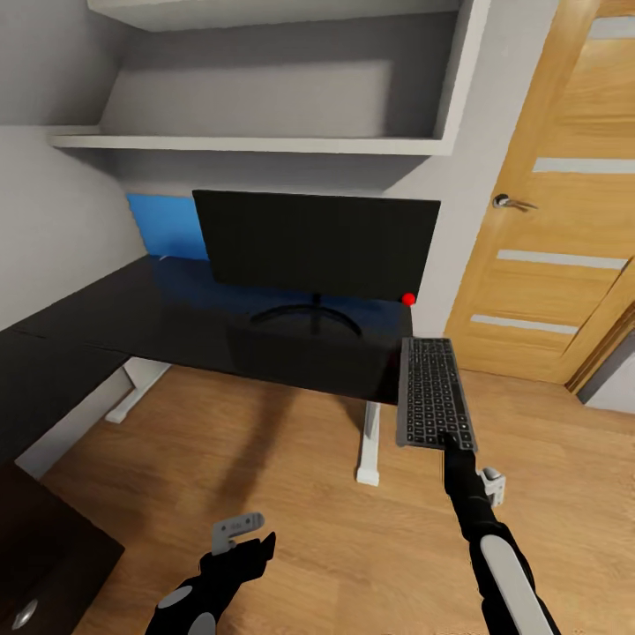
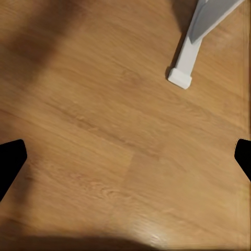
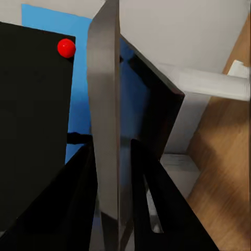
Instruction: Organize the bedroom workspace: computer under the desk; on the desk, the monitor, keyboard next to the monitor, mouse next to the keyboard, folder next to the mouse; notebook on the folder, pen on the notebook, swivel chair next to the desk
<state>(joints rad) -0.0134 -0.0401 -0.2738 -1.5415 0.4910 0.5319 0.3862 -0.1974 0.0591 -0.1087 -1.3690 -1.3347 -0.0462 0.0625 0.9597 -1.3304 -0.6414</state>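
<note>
The monitor [image 1: 316,242] stands upright on the glossy black desk [image 1: 176,326], its red dot at the lower right corner. My right gripper [image 1: 454,439] is shut on the near end of the keyboard [image 1: 434,392], which hangs level in the air by the desk's right edge, keys up. The right wrist view has the keyboard [image 3: 107,130] edge-on, clamped in the right gripper [image 3: 112,172], with the monitor [image 3: 31,130] behind it. High over the wood floor, my left gripper [image 1: 242,538] is open and empty; its fingertips [image 2: 10,157] sit far apart.
A wooden door [image 1: 564,220] fills the right side. White shelves [image 1: 265,141] hang above the desk, and a blue wall panel [image 1: 168,225] sits behind the monitor. The desk's white leg [image 1: 369,450] stands below the keyboard. A dark drawer unit [image 1: 44,547] is at the lower left.
</note>
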